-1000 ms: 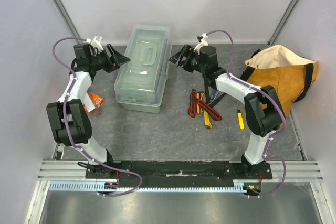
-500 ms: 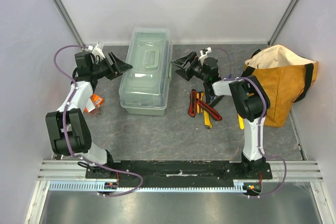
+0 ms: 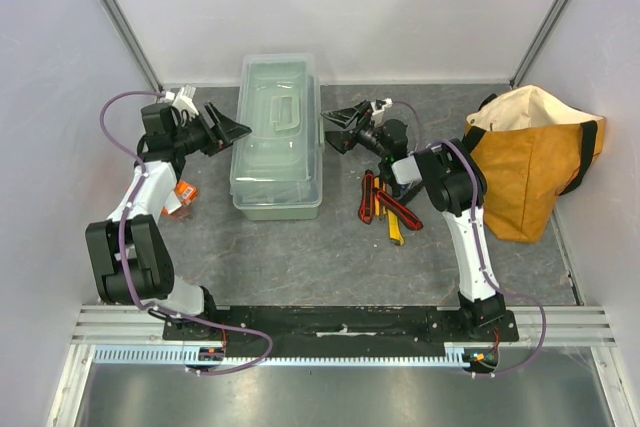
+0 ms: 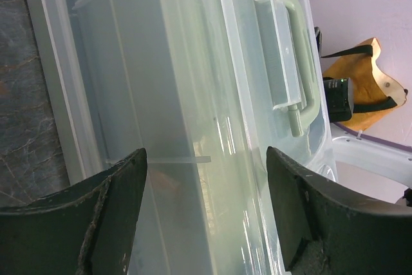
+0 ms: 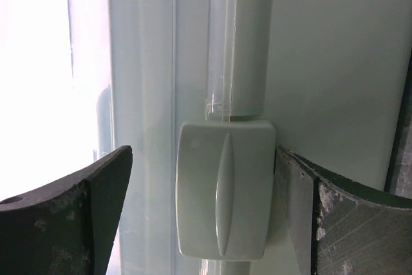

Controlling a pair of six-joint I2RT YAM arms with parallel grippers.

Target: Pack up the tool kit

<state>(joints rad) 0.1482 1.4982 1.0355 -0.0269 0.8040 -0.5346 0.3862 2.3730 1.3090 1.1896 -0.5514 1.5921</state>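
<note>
The tool kit (image 3: 277,137), a pale green box with its translucent lid down, stands at the back middle of the table. Its handle (image 4: 288,62) shows in the left wrist view. My left gripper (image 3: 232,130) is open beside the box's left wall (image 4: 161,127), with the box's upper left edge between its fingers (image 4: 109,223). My right gripper (image 3: 330,127) is open at the box's right side. Its jaws straddle the pale green latch (image 5: 225,204), and the right finger (image 5: 315,223) touches the latch's edge. Red and yellow utility knives (image 3: 380,197) lie right of the box.
An orange-tan fabric bag (image 3: 530,157) with black straps stands at the right. A small orange item (image 3: 180,192) lies by the left arm. Grey walls close the back and both sides.
The right gripper has opened wider and come in low to the box's right side, over the latch. The box has shifted and straightened a little. The left gripper has moved a little sideways.
</note>
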